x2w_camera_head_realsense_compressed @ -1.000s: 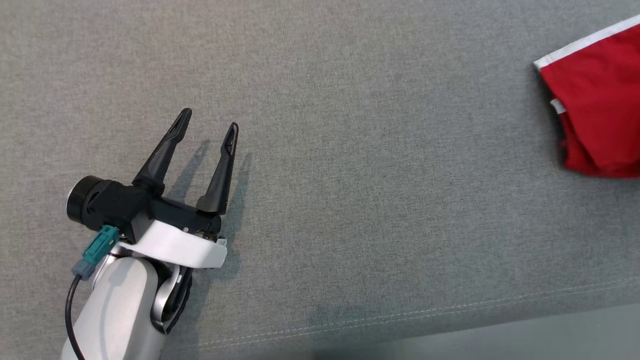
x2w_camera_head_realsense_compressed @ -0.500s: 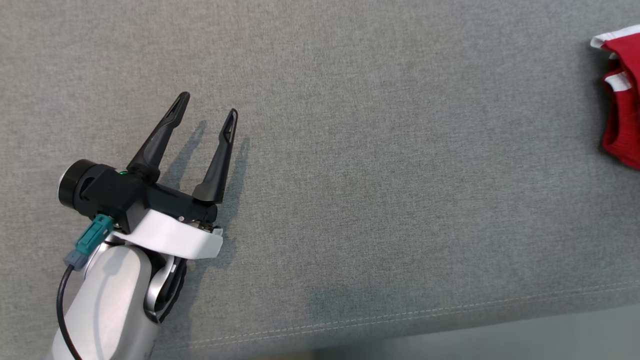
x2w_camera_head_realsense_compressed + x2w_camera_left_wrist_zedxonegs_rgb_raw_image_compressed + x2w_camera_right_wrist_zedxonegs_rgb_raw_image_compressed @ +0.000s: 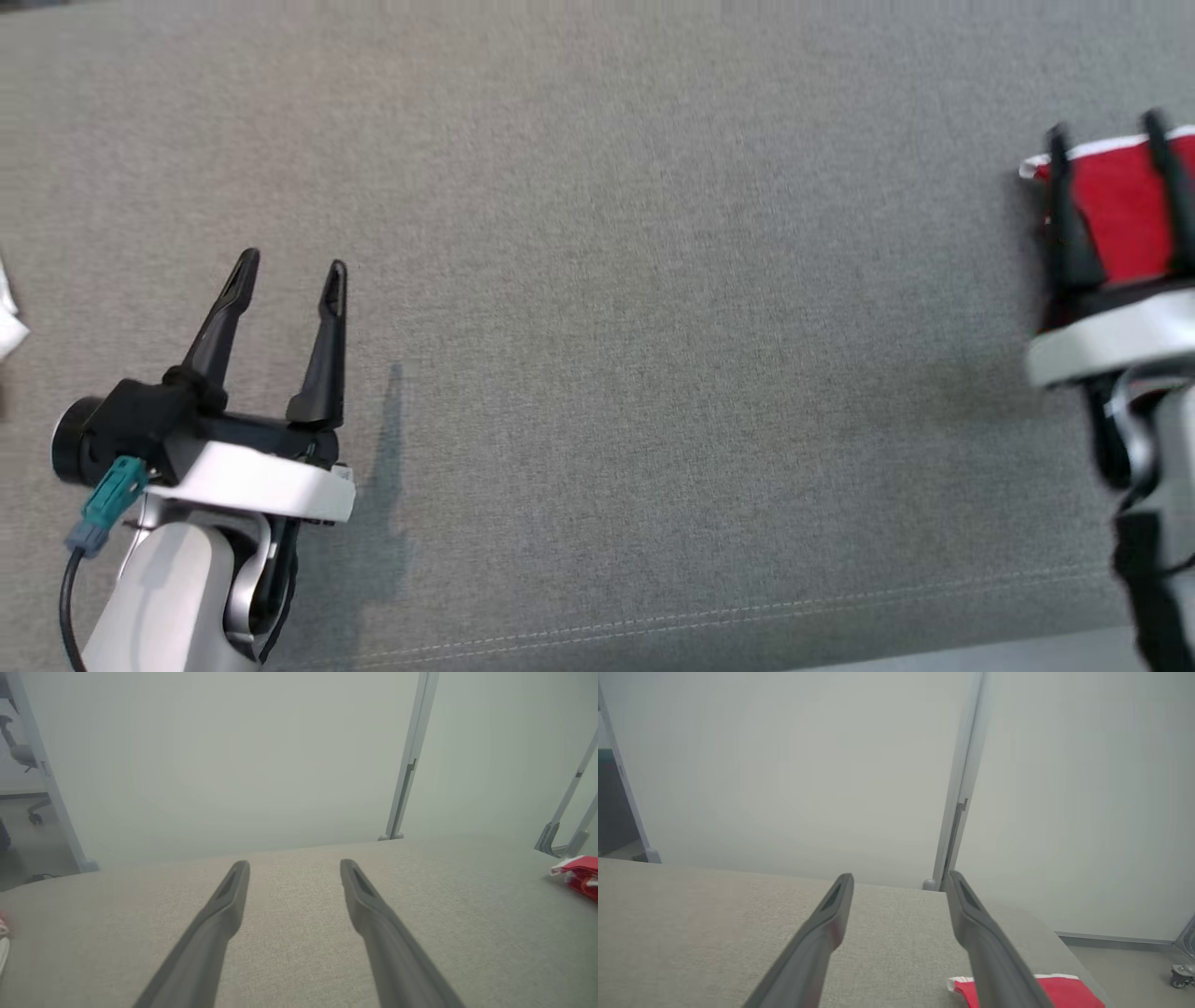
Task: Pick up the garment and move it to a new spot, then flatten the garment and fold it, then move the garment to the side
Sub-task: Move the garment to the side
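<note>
garment (image 3: 1125, 215): red cloth with a white edge band, bunched in a small heap at the far right of the table, close to its right end; from the left wrist it (image 3: 581, 875) shows as a low red lump far off to the right.
right gripper (image 3: 1108, 131): over the garment in the head view, fingers pointing to the far side; jaws spread wide with nothing between them. from its own wrist (image 3: 900, 876) the garment (image 3: 1064, 991) lies flat on the cloth below and behind the right-hand finger, apart from it.
left gripper (image 3: 292, 264): near left of the table, well apart from the garment; jaws spread wide and empty (image 3: 294, 864), raised above bare cloth.
table (image 3: 653, 280): covered in grey woven cloth, with a stitched seam (image 3: 653, 621) along the near edge.
white scrap (image 3: 7, 317): at the left edge, cut off by the frame; cannot tell what it is.
far side: pale wall panels joined by a grey post (image 3: 411, 756).
</note>
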